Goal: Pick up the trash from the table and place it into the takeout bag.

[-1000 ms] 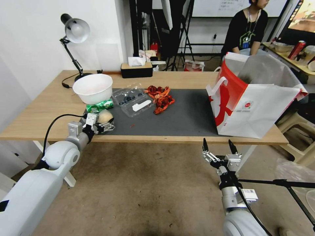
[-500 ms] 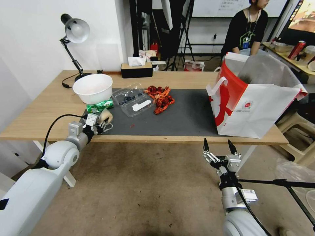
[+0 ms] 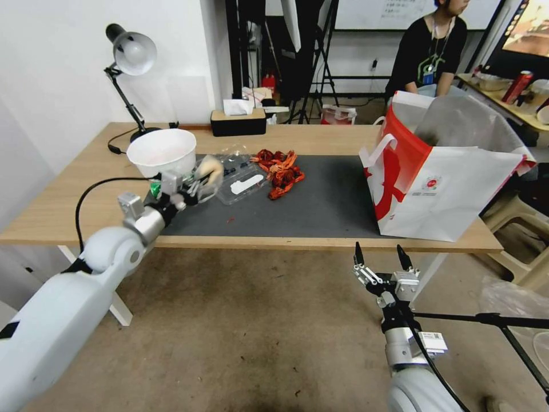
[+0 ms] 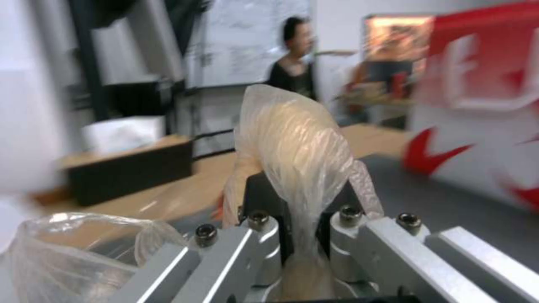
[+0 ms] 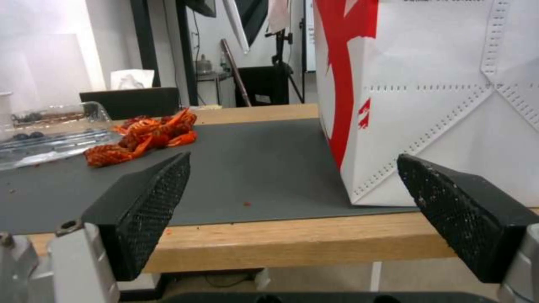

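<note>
Crushed green can point(image 3: 154, 187) mostly hidden behind left arm; takeout bag point(image 4: 483, 105) blurred.

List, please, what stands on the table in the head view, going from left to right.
Desk lamp → white bowl → bagged bun in the left gripper → red shells → takeout bag.

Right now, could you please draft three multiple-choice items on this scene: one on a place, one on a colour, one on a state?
1. Where do the red shells lie?
A. in the white bowl
B. on the dark mat
C. in the takeout bag

2. What colour are the takeout bag's side panels?
A. red
B. blue
C. green

3. What is the left claw doing?
A. hanging open
B. gripping the lamp
C. gripping the bagged bun

Key: 1 B, the shells sit on the mat beside the clamshell. 2 A, the side panel shows red. 3 C, the left wrist view shows plastic pinched between the fingers.
</note>
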You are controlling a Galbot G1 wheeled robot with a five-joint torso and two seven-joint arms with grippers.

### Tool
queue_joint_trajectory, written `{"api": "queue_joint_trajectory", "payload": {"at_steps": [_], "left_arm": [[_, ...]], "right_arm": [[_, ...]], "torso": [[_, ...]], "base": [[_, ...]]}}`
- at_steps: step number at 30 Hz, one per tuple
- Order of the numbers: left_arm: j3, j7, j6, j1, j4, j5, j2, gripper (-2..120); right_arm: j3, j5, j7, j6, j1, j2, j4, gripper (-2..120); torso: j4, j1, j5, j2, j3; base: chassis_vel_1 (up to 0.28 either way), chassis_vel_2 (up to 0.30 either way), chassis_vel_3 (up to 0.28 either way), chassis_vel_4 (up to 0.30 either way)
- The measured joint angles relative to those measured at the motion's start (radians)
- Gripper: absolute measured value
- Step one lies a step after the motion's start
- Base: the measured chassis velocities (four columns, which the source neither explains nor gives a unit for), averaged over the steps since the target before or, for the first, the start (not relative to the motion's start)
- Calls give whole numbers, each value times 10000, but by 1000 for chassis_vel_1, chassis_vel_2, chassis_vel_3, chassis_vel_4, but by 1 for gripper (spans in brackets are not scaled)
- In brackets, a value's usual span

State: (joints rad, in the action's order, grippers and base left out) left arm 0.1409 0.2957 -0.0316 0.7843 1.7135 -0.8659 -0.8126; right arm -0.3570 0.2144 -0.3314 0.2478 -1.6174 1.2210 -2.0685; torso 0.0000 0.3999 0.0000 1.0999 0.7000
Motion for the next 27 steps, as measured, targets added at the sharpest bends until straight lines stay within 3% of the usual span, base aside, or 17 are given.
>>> {"api": "queue_joint_trajectory", "payload": {"at_steps": [2, 3, 5, 8, 10, 12, 14, 15, 18, 23, 25, 27], "left_arm": [[-928, 613, 250, -928, -205, -480, 7, 4], [-928, 613, 250, -928, -205, -480, 7, 4], [-1730, 773, 314, -1815, -369, -792, -32, 4], [-2302, 823, 319, -2506, -507, -987, -105, 4], [-3263, 819, 307, -3821, -788, -1318, -323, 4], [-3517, 813, 296, -4210, -878, -1409, -407, 4], [-4435, 789, 278, -5356, -1198, -1695, -705, 4], [-4435, 789, 278, -5356, -1198, -1695, -705, 4], [-5904, 762, 245, -6901, -1886, -2006, -1407, 4], [-6781, 723, 234, -7976, -2586, -2187, -2368, 4], [-7290, 637, 228, -8663, -3034, -2336, -3100, 4], [-7438, 615, 224, -8872, -3167, -2383, -3303, 4]], "right_arm": [[-42, -5, 8, 46, 0, 1, 15, 92], [-42, -5, 8, 46, 0, 1, 15, 92], [-52, -6, 29, 81, 37, 7, 29, 92], [-52, -10, 38, 93, 82, 19, 50, 92], [-44, -26, 40, 98, 150, 32, 86, 92], [-45, -30, 40, 98, 165, 33, 97, 92], [-76, -35, 38, 105, 198, 34, 128, 92], [-76, -35, 38, 105, 198, 34, 128, 92], [-152, -36, 29, 131, 193, 32, 160, 92], [-174, -37, 23, 142, 192, 70, 167, 92], [-177, -60, 20, 146, 194, 107, 170, 92], [-177, -67, 19, 148, 193, 116, 171, 92]], "torso": [[0, 0, 0, 0, 0], [0, 0, 0, 0, 0], [-2, 1, 2, -1, 0], [-1, 1, 2, -1, 0], [2, 0, 2, -1, 0], [1, 1, 1, -1, 0], [1, 1, 6, -1, 0], [1, 1, 6, -1, 0], [0, 1, 3, -1, 1], [0, 2, 1, -1, 1], [-4, 2, 6, -1, 1], [-4, 2, 6, -1, 1]], "base": [[0, 0, 0, 0], [0, 0, 0, 0], [0, 0, 0, 0], [0, 0, 0, 0], [0, 0, 0, 0], [0, 0, 0, 0], [0, 0, 0, 0], [0, 0, 0, 0], [0, 0, 0, 0], [0, 0, 0, 0], [0, 0, 0, 0], [0, 0, 0, 0]]}}
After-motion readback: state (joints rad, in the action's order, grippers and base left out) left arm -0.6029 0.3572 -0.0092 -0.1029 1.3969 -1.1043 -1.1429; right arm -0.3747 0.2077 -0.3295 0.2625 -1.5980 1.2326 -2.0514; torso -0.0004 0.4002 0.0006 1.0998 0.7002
